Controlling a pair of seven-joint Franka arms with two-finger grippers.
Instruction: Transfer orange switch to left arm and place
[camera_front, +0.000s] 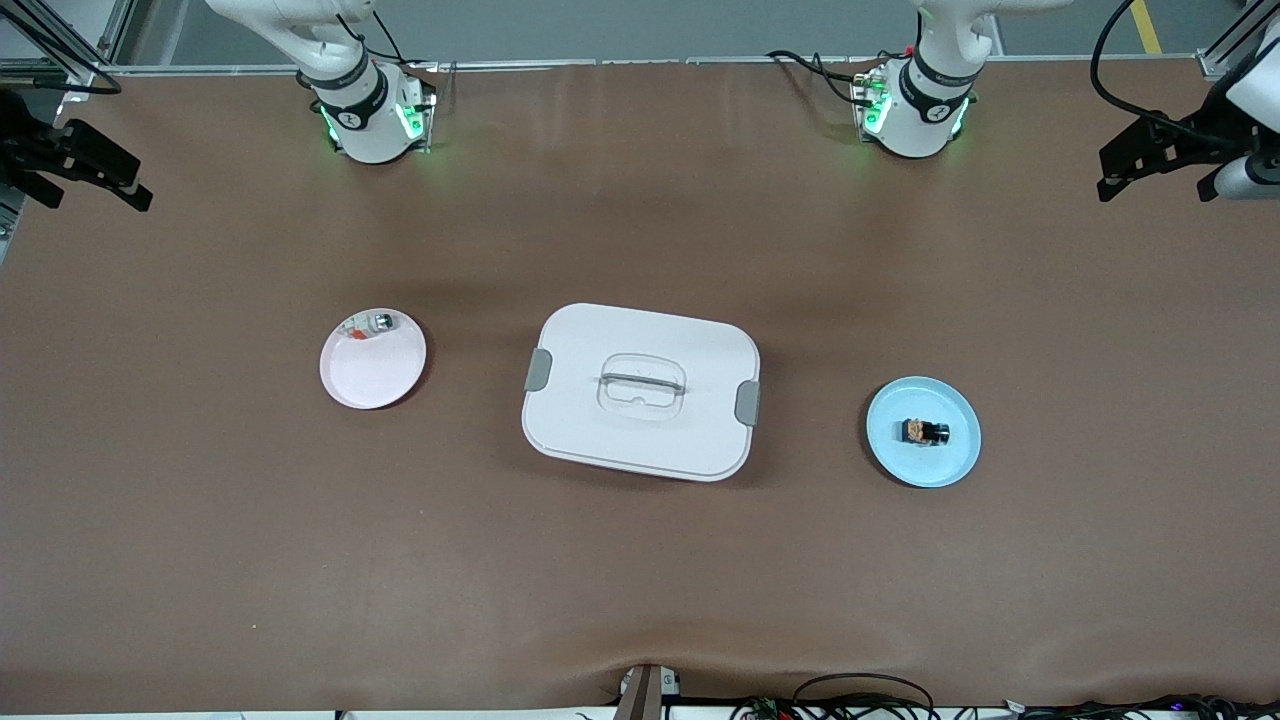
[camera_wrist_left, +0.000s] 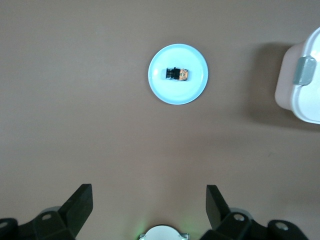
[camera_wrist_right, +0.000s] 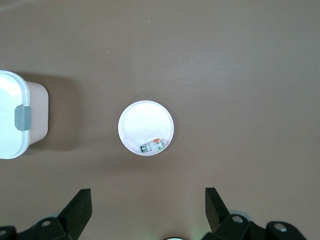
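Switch sits closest to the right claw

The orange switch (camera_front: 923, 432) lies on the pink plate, lower in the frame than the released right claw, its long axis across the frame. The box (camera_front: 640, 335) fills mid-frame. The right claw (camera_wrist_right: 145, 199) waits, spread, above the pink plate (camera_wrist_right: 137, 120).

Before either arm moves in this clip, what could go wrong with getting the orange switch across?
The box sits on the table between the blue plate and the pink plate, so a low straight carry could clip it. The orange switch is tiny, so the open right gripper, high over the table, may misgrip it. The open left gripper might take the small black part on the blue plate by mistake.
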